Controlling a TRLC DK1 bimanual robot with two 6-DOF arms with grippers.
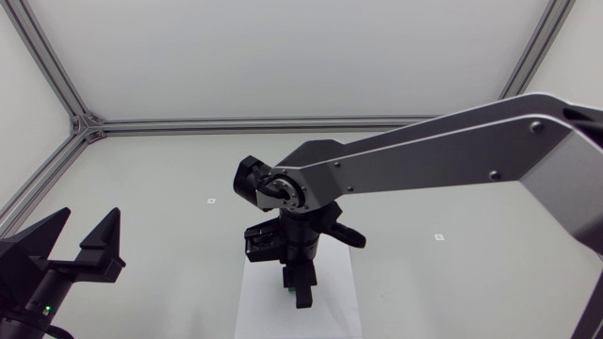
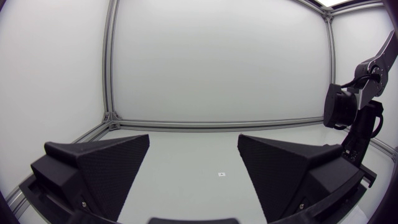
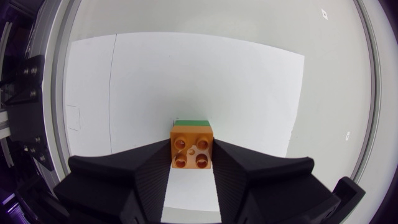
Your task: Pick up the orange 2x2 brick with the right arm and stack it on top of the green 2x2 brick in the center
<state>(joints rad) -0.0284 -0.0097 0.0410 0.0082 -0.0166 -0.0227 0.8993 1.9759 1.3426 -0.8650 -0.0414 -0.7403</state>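
The orange 2x2 brick [image 3: 192,147] sits between the two black fingers of my right gripper [image 3: 192,167], studs toward the camera, and both fingers press on its sides. Just beyond and under it a strip of the green 2x2 brick [image 3: 191,122] shows; whether the two bricks touch I cannot tell. In the head view my right arm comes in from the right to the table's middle, with its gripper [image 1: 300,288] pointing down over a white sheet [image 1: 334,306] and hiding the orange brick and most of the green one. My left gripper [image 1: 83,247] stands open at the near left, holding nothing.
The white sheet [image 3: 186,74] lies flat under the bricks on the grey table. Small markers [image 1: 211,201] dot the tabletop. From the left wrist view, my right arm [image 2: 356,118] stands off to the side beyond the wide-spread left fingers [image 2: 286,165].
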